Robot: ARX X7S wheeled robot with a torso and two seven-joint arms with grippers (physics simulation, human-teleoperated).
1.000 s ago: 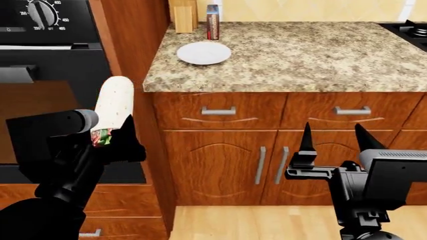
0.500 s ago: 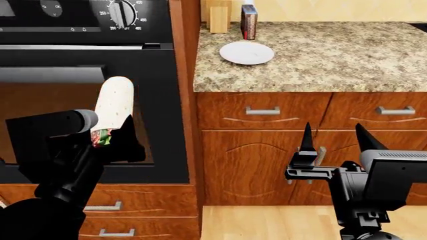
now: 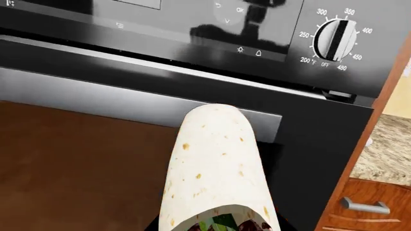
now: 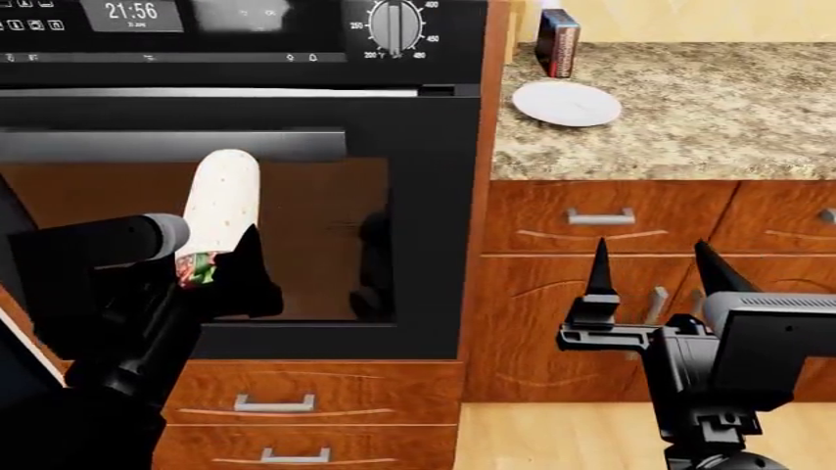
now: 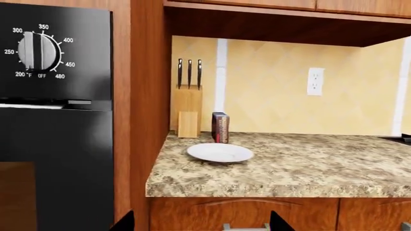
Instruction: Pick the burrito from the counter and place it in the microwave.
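Note:
The burrito [image 4: 221,204], a pale tortilla roll, stands nearly upright in my left gripper [image 4: 213,260], which is shut on its lower cut end where red and green filling shows. In the left wrist view the burrito [image 3: 215,168] points at the black oven door. My right gripper [image 4: 652,257] is open and holds nothing, low in front of the cabinet doors; its two dark fingertips show at the edge of the right wrist view [image 5: 202,222]. The granite counter [image 4: 679,137] lies to the right. No microwave shows in these frames.
A black wall oven [image 4: 327,117] with a dial [image 4: 394,22] and clock fills the left. On the counter [image 5: 308,173] sit a white plate [image 4: 566,103], a dark box [image 4: 558,42] and a knife block [image 5: 188,113]. Wood cabinets [image 4: 601,294] and drawers stand below.
The view has swung left: the oven now fills the left half and the counter with the plate has slid to the right. Both arms keep the same pose, burrito still held.

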